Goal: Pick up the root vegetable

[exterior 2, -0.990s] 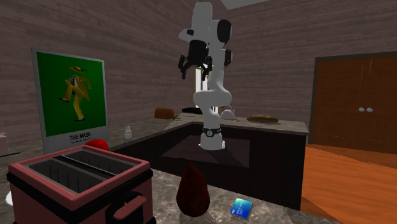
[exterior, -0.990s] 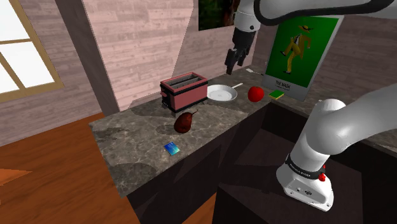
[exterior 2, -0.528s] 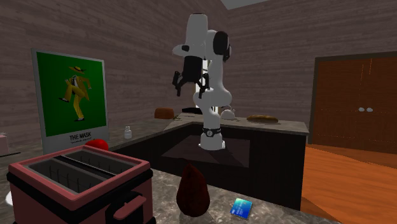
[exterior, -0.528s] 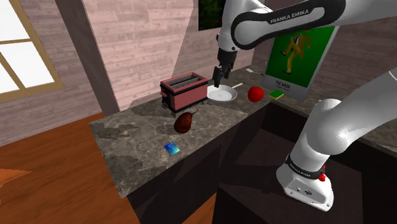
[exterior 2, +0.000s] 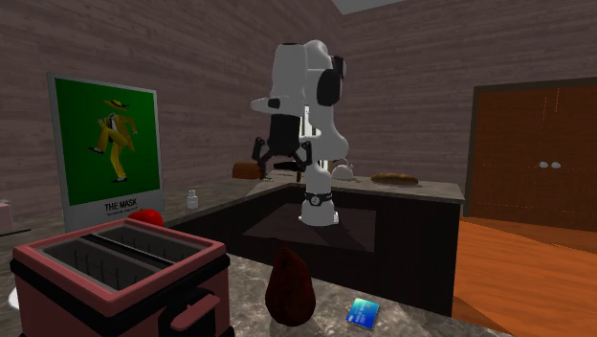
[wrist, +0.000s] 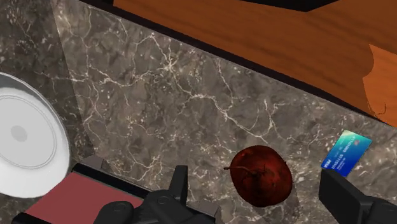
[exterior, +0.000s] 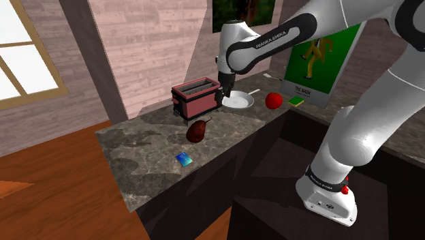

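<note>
The root vegetable (exterior: 198,130) is a dark red beet lying on the marble counter (exterior: 143,146) in front of the toaster. It also appears as the dark lump (exterior 2: 290,285) beside the toaster in the second exterior view. My gripper (exterior: 222,99) hangs open above the counter, between the toaster and the pan, up and to the right of the beet in the shoulder view. In the wrist view the beet (wrist: 261,175) lies on the counter between my two spread fingers (wrist: 179,184), well below them and untouched. The gripper (exterior 2: 279,158) holds nothing.
A red toaster (exterior: 197,96) stands behind the beet. A white pan (exterior: 238,101), a red round fruit (exterior: 274,101) and a green item (exterior: 296,101) lie further right. A blue card (exterior: 183,159) lies near the counter's front. A poster (exterior: 320,54) leans at the back.
The arm has swung down and toward the shoulder view's left, from high above the pan to just beside the toaster. The beet and the other things have not moved.
</note>
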Robot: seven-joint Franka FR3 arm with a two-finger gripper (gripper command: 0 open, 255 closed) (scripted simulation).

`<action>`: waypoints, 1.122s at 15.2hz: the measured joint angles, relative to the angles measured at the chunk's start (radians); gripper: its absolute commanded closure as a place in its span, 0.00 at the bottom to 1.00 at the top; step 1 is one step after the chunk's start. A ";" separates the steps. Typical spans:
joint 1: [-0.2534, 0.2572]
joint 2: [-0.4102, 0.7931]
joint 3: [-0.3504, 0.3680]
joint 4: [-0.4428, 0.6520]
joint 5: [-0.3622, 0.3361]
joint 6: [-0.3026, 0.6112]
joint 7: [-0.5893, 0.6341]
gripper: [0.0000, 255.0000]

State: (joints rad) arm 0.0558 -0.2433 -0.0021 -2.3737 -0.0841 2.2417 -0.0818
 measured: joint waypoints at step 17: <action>0.016 0.449 0.006 0.129 0.007 0.276 -0.086 0.00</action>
State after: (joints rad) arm 0.0713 0.2054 0.0036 -2.2446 -0.0770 2.5173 -0.1676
